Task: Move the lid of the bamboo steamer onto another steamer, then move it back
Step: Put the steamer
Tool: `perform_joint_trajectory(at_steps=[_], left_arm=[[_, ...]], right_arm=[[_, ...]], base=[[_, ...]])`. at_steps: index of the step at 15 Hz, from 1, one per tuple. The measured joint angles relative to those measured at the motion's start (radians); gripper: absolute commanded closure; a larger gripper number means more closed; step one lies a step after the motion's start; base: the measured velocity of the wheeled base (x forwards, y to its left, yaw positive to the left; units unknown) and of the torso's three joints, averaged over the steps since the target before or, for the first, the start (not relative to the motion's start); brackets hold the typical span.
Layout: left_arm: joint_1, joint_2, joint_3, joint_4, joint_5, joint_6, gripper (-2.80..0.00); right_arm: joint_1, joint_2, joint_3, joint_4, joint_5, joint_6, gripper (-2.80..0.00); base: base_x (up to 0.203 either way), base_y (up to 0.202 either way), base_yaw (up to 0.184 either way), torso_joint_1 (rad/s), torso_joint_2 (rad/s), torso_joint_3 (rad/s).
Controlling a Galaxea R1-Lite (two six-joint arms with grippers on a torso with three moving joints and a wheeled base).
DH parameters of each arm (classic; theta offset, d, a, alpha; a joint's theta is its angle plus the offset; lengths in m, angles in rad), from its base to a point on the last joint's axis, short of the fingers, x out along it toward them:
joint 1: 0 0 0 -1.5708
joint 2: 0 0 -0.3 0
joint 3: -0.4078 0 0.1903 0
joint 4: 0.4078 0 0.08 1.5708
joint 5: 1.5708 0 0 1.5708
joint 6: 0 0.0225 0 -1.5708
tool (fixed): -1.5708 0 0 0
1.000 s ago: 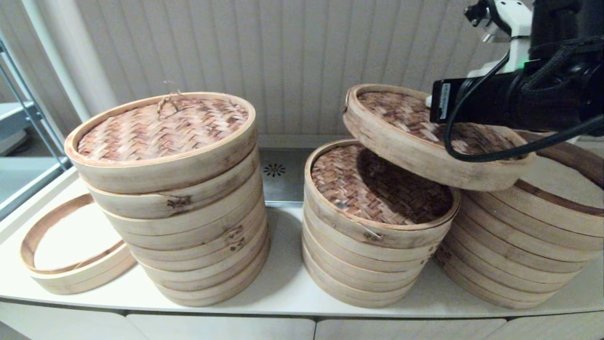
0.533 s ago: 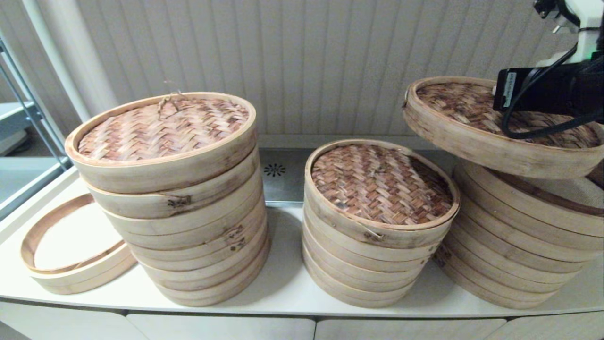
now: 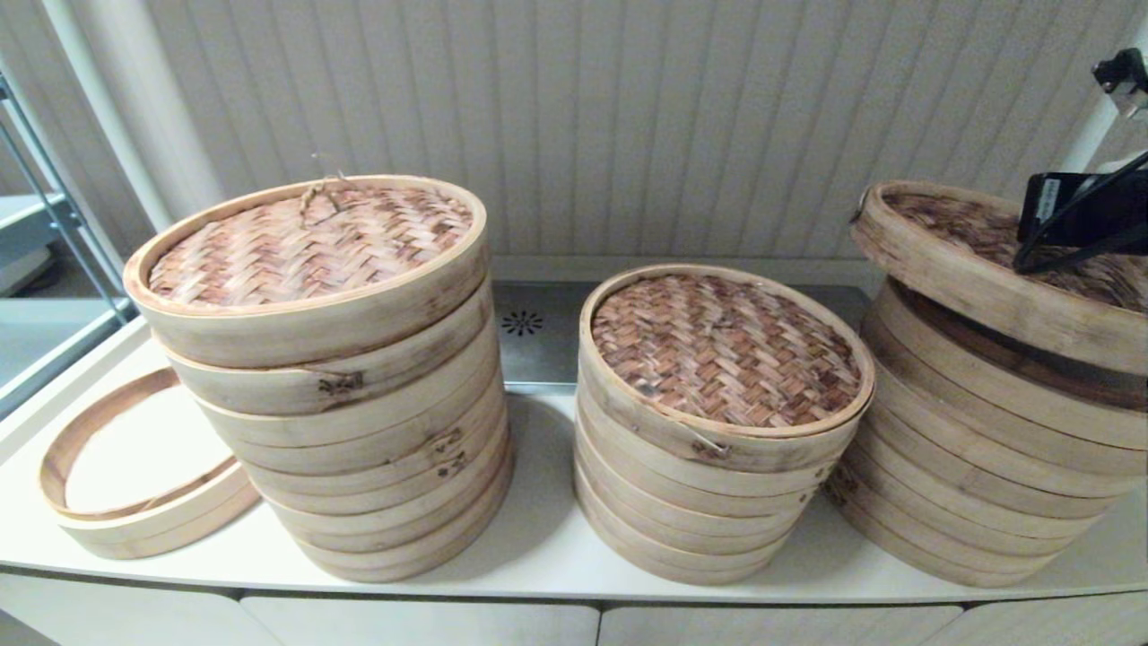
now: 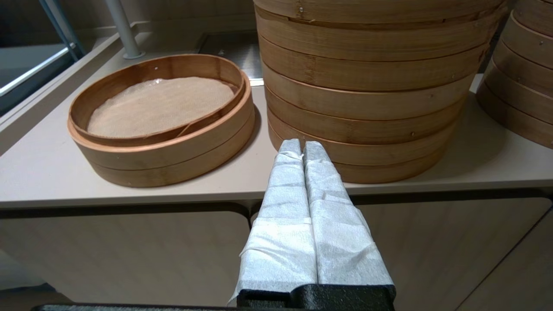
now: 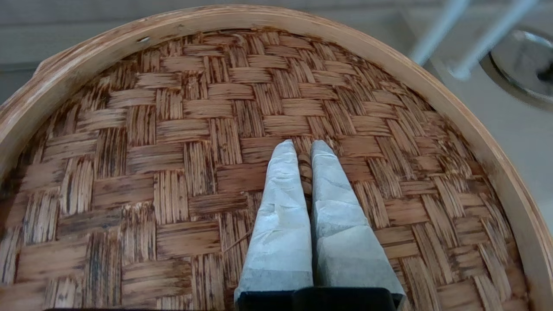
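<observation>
Bamboo steamer lid (image 3: 987,269) tilted over right stack (image 3: 978,467), pinched by right end effector (image 5: 301,149)

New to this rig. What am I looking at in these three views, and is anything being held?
It is a two-armed robot. The wide view comes from its head; the other two come from cameras behind each pincer. On the pale counter stand three stacks of round bamboo steamers, plus a shallow bamboo ring tray at the left. The right pincer is shut on a small loop on the woven bamboo steamer lid, holding it tilted over the right stack. The left pincer is shut, holds nothing, and sits parked in front of the counter's edge.
</observation>
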Motion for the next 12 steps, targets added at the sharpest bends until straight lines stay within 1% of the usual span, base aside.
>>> perform_joint_trajectory(at_steps=[3,5,7,12], left_arm=[[0.0,0.0,0.0,0.0,0.0,0.0,0.0],[0.0,0.0,0.0,0.0,0.0,0.0,0.0],[0.0,0.0,0.0,0.0,0.0,0.001,0.0],[0.0,0.0,0.0,0.0,0.0,0.001,0.0]], right_arm=[[-0.056,0.007,0.029,-0.01,0.029,-0.003,0.0],[-0.079,0.016,0.044,-0.049,0.036,-0.007,0.0],[-0.088,0.024,0.064,-0.083,0.036,-0.009,0.0],[-0.095,0.026,0.105,-0.101,0.036,-0.01,0.0]], base=[[0.0,0.0,0.0,0.0,0.0,0.0],[0.0,0.0,0.0,0.0,0.0,0.0],[0.0,0.0,0.0,0.0,0.0,0.0],[0.0,0.0,0.0,0.0,0.0,0.0]])
